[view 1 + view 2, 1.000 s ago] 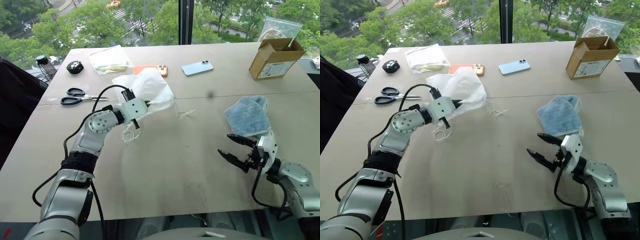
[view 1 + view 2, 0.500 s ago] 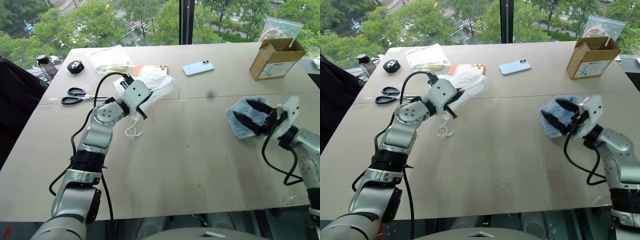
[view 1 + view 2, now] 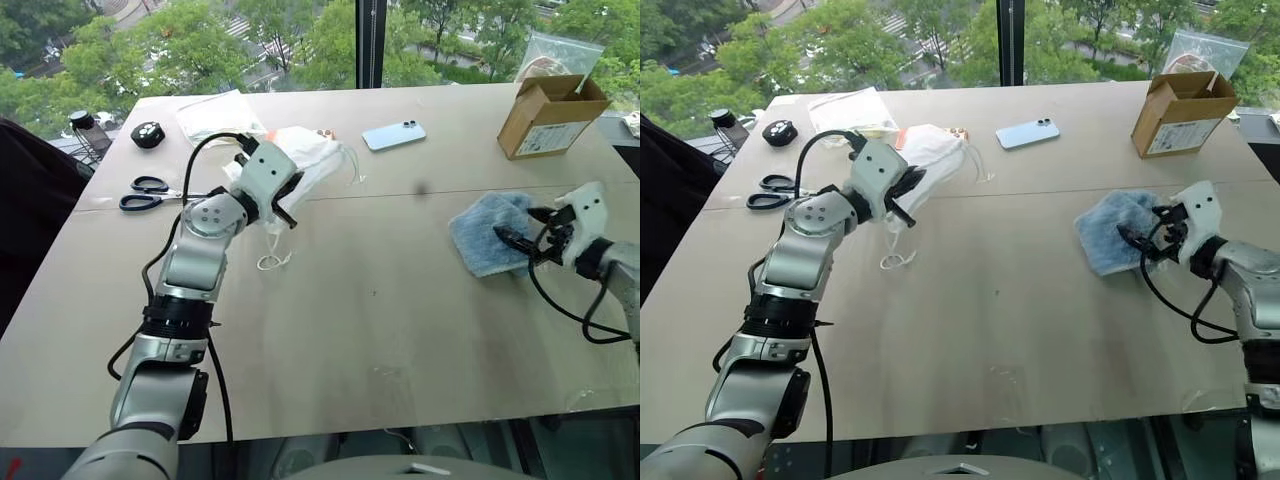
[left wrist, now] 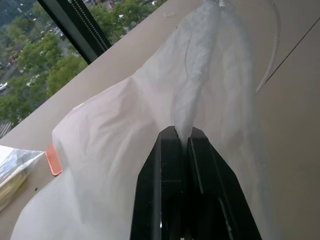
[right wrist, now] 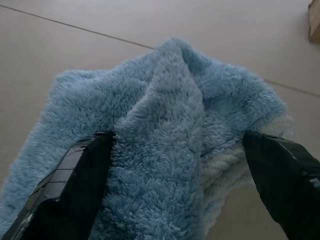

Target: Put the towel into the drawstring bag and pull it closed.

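I am pinching the white drawstring bag [image 3: 305,160] in my left gripper [image 4: 182,134], fingers shut tight on a fold of its fabric, its cord dangling to the table [image 3: 350,330]. Just behind the bag are lying an orange phone [image 3: 322,133] and a blue phone [image 3: 394,135]; scissors [image 3: 150,193] are sitting to its left. Well right of the bag, my right gripper [image 5: 175,150] is standing wide open, fingers straddling the blue towel [image 3: 487,232]. Behind the towel an open cardboard box [image 3: 549,115] is standing; I cannot tell what it holds.
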`<state>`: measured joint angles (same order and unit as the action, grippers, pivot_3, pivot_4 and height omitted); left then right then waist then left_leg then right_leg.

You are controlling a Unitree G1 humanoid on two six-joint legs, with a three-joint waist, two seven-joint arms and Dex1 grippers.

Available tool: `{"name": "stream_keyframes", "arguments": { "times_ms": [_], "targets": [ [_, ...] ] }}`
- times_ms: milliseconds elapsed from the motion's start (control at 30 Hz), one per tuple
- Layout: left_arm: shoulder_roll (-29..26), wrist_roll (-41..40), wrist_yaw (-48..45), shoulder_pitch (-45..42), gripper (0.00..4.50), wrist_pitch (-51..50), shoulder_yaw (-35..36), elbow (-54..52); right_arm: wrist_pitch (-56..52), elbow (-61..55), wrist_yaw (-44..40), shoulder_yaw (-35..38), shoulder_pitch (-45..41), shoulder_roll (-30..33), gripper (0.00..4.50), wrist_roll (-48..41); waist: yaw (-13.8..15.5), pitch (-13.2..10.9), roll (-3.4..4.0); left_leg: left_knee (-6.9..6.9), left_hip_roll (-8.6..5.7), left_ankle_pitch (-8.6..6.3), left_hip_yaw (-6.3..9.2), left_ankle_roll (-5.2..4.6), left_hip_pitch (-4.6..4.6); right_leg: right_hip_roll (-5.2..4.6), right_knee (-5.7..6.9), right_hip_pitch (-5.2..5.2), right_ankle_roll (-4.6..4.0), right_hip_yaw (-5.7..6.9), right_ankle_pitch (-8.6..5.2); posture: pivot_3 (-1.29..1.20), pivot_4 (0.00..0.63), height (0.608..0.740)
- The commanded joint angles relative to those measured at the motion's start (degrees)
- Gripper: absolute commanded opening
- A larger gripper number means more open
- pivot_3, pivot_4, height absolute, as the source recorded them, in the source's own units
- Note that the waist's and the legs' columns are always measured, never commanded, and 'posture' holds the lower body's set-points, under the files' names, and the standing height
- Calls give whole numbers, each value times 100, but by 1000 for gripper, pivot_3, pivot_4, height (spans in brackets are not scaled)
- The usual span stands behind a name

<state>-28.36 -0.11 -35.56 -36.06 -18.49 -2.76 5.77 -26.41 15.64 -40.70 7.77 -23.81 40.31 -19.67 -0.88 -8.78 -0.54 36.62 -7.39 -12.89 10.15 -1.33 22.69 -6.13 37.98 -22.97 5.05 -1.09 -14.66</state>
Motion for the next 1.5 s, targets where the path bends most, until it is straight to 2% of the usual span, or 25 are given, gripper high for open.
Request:
{"name": "stream_keyframes", "arguments": {
  "times_ms": [33, 100, 267, 300, 367, 433, 600, 733, 833, 1000, 1133, 1300, 1500],
  "targets": [
    [39, -138, -44, -76, 0, -188, 20, -322, -259, 413, 72, -123, -394, -123, 4437, 151, -5, 0, 0, 0, 0, 0, -2, 0, 0, 1, 0, -1, 0, -2, 1, 0, 150, 740],
    [65, -114, -41, -74, 0, -237, -7, -361, -771, 728, 212, -312, -605, -215, 4437, 310, -10, 3, -4, 1, 1, 0, -5, 0, 0, 1, -1, -1, 1, -3, 1, 0, 150, 740],
    [78, -108, -27, -94, 0, -321, -1, -419, -1570, 799, -286, -782, -698, -223, 4437, 360, -12, 33, -54, 9, 3, 0, -8, 0, 0, 5, -1, 0, 1, -6, 7, 0, 150, 740],
    [78, -117, -22, -95, 0, -346, 11, -438, -1644, 758, -364, -832, -675, -204, 3900, 373, -10, 37, -60, 12, 4, 0, -7, 0, 0, 5, -1, 2, 1, -5, 8, 0, 150, 740],
    [100, -187, -20, -107, 0, -453, 62, -479, -1766, 664, -505, -919, -611, -146, 3188, 401, -7, 42, -67, 14, 4, -1, -7, -1, -1, 5, -1, 3, 3, -4, 8, 0, 150, 740],
    [123, -275, -22, -115, 0, -590, 97, -512, -1823, 574, -564, -890, -577, -135, 2181, 383, -9, 46, -74, 13, 4, -1, -6, -1, -1, 5, -2, 3, 3, -3, 9, 0, 150, 740],
    [100, -338, -80, -122, 0, -716, 37, -523, -2164, 158, -577, -520, -585, -238, 32, 41, -14, 47, -76, 13, 7, -1, -5, 0, -1, 8, -2, 3, 3, -4, 9, 0, 150, 740],
    [145, -329, -105, -206, 0, -691, -6, -391, -2872, -494, -628, 267, -872, -583, 7, -914, -43, 43, -71, 11, 9, -1, -7, 0, 0, 9, -1, 0, 2, -8, 9, 0, 150, 740],
    [205, -314, -111, -302, 0, -665, -40, -270, -3697, -1258, -830, 765, -1049, -816, 7, -2024, -38, 30, -52, 11, 10, -1, -8, 0, 13, 7, -1, -9, 1, -8, 10, 0, 150, 740],
    [267, -328, -207, -446, 0, -566, -103, -92, -4644, -2391, -772, 714, -1127, -995, 7, -3175, 7, 25, -45, 11, 8, -1, -6, -1, 35, 3, -3, -30, 2, -5, 12, 0, 150, 740],
    [316, -404, -397, -428, 0, -464, -176, -140, -4865, -2697, -293, 475, -1371, -1385, 7, -3402, 6, 25, -45, 11, 8, -1, -6, -1, 38, -2, -3, -33, 2, -6, 13, 0, 150, 740],
    [312, -575, -700, -279, 0, -412, -272, -354, -4762, -2495, 171, 240, -1723, -1744, 7, -3263, -6, 25, -44, 12, 8, -1, -12, -1, 38, 1, 4, -40, -1, -14, 16, 0, 150, 740],
    [220, -664, -1041, -87, 0, -157, -391, -612, -4626, -2253, 393, -400, -1741, -1693, 7, -2749, -12, 25, -44, 11, 8, -1, -13, 0, 53, 1, 3, -56, -2, -14, 17, 0, 150, 740]
  ]
}}
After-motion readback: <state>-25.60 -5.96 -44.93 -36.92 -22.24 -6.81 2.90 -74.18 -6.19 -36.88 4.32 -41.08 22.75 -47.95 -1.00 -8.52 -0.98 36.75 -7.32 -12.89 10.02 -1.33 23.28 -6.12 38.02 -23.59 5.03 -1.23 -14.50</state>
